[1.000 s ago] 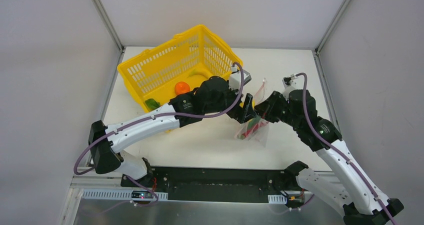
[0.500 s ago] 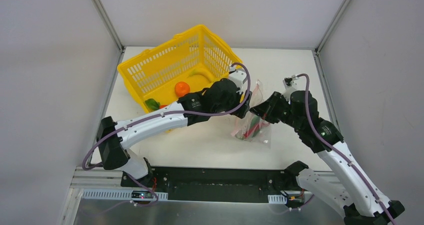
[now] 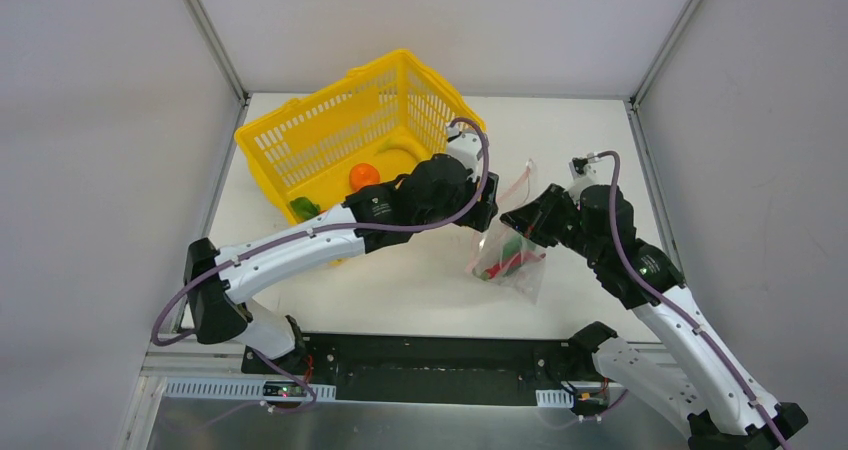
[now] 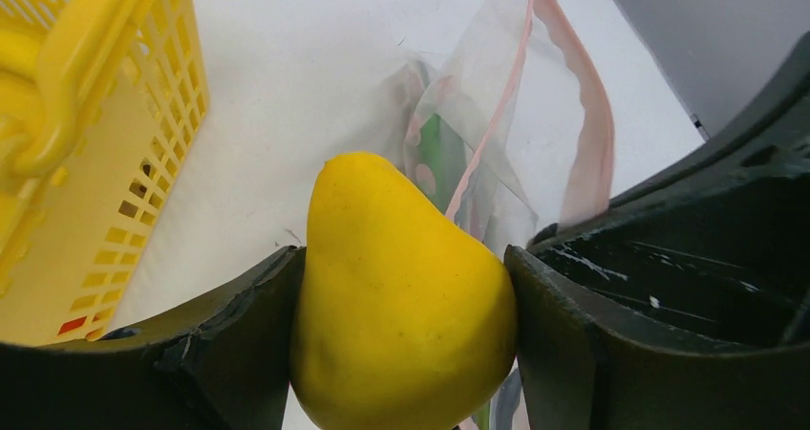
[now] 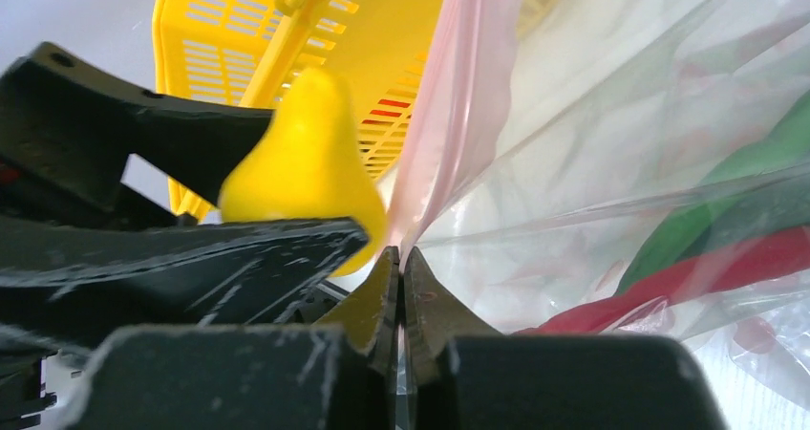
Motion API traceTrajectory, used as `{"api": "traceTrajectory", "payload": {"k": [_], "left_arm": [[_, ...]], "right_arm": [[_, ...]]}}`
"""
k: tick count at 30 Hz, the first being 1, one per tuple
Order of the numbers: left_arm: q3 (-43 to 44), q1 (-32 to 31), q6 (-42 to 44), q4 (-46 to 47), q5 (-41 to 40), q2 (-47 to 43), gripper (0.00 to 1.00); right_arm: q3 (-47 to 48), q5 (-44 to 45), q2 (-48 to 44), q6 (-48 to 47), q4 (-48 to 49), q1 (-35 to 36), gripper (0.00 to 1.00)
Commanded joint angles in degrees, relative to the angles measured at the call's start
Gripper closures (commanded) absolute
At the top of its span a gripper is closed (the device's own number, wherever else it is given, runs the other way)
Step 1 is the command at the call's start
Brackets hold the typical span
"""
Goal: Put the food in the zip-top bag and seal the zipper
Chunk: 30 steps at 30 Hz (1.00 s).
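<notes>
The left gripper [image 3: 488, 213] is clamped on the yellow pear [image 4: 401, 306], which it holds just at the mouth of the zip-top bag [image 3: 515, 265]. The two sides of the pink zipper [image 4: 585, 153] stand apart beyond the pear. The right gripper [image 5: 399, 258] is pinched tight on the bag's pink edge. A green pepper [image 5: 735, 201] and a red chili [image 5: 697, 269] lie inside. The yellow basket [image 3: 330, 135] crowds the left side, and bare table [image 3: 400, 290] lies nearer the bases.
</notes>
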Motion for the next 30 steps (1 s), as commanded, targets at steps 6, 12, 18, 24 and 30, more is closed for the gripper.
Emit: {"api": "traceTrajectory", "payload": {"k": [6, 12, 18, 24, 30], "left_arm": [[-1.01, -0.35, 1.6, -4.98, -1.36, -6.96, 0.53], [-1.97, 0.09, 3.55, -5.65, 7.32, -7.04, 0.48], [-1.32, 0.24, 3.09, -5.51, 12.46, -4.82, 0.48], [2.99, 0.27, 3.89, -12.66, 10.35, -0.77, 0.48], [5.81, 0.14, 3.39, -19.07, 4.79, 2.9, 0.5]], "right_arm": [[0.42, -0.71, 0.62, -4.65, 0.53, 0.19, 0.99], [1.47, -3.16, 1.73, -7.75, -0.05, 0.24, 0.99], [3.13, -6.65, 2.76, -11.3, -0.83, 0.23, 0.99], [2.78, -7.44, 2.46, -12.55, -1.11, 0.22, 0.99], [3.22, -8.24, 2.78, -13.99, -1.76, 0.22, 0.99]]}}
